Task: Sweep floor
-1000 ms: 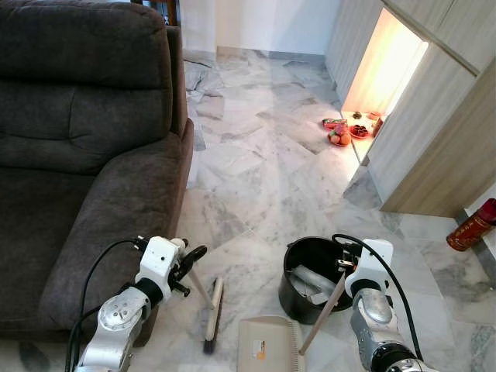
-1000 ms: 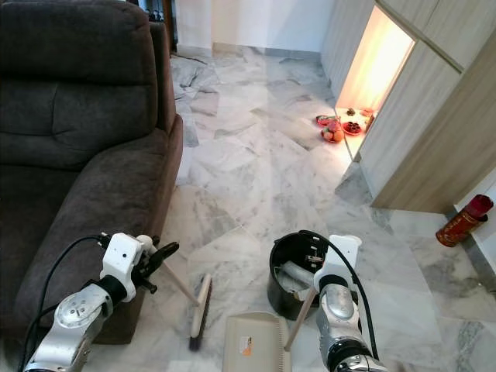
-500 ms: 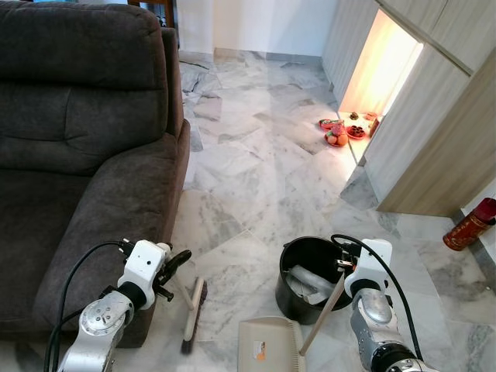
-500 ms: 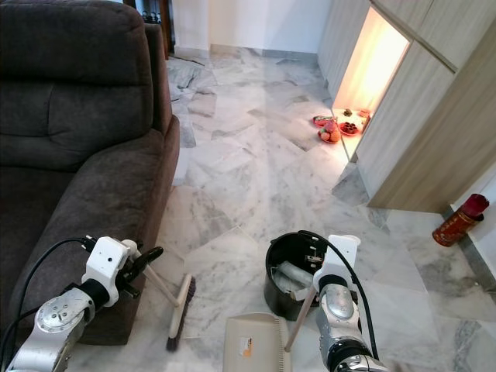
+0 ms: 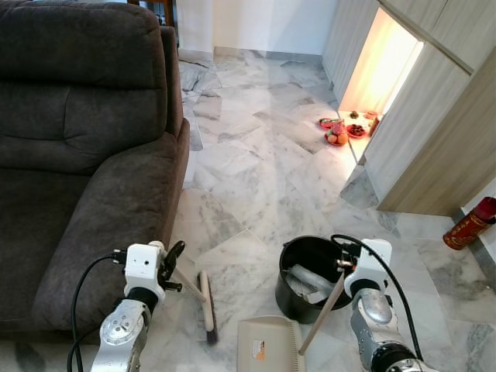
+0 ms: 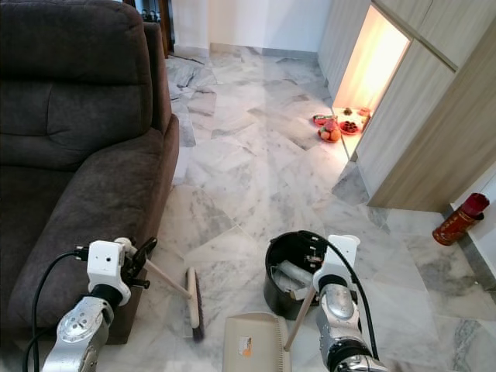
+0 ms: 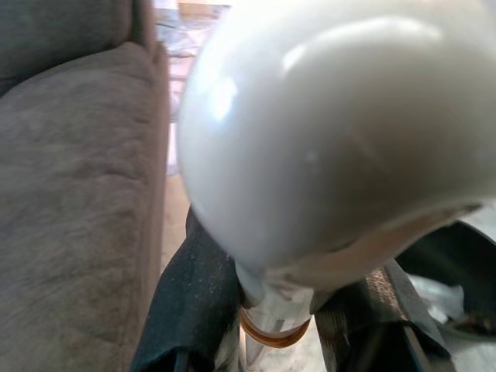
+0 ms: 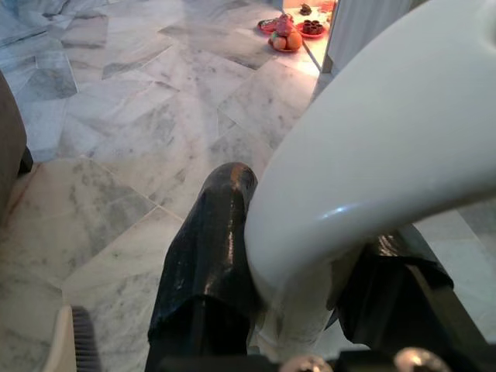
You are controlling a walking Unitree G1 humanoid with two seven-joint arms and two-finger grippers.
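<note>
My left gripper (image 5: 172, 260) is shut on the thin wooden handle of a broom (image 5: 207, 306), whose dark brush head rests on the marble floor beside the sofa's front corner. In the left wrist view the broom's white handle end (image 7: 333, 132) sits between my two black fingers (image 7: 194, 302). My right gripper (image 5: 345, 267) is shut on the slanted wooden handle of a beige dustpan (image 5: 267, 345), which lies flat on the floor near my feet. The right wrist view has the dustpan's white grip (image 8: 387, 147) clamped between the fingers (image 8: 209, 256). A black bin (image 5: 288, 267) with crumpled waste stands just behind the dustpan.
A dark grey sofa (image 5: 77, 155) takes up the left side. Wood-grain cabinets (image 5: 434, 139) with a lit niche line the right, with plates of fruit (image 5: 341, 132) on the floor before it. A red canister stands at far right. Open marble floor stretches ahead.
My left arm has moved a little to the left and the broom head has swung left, then back right, ending turned end-on. The right arm and dustpan have stayed put.
</note>
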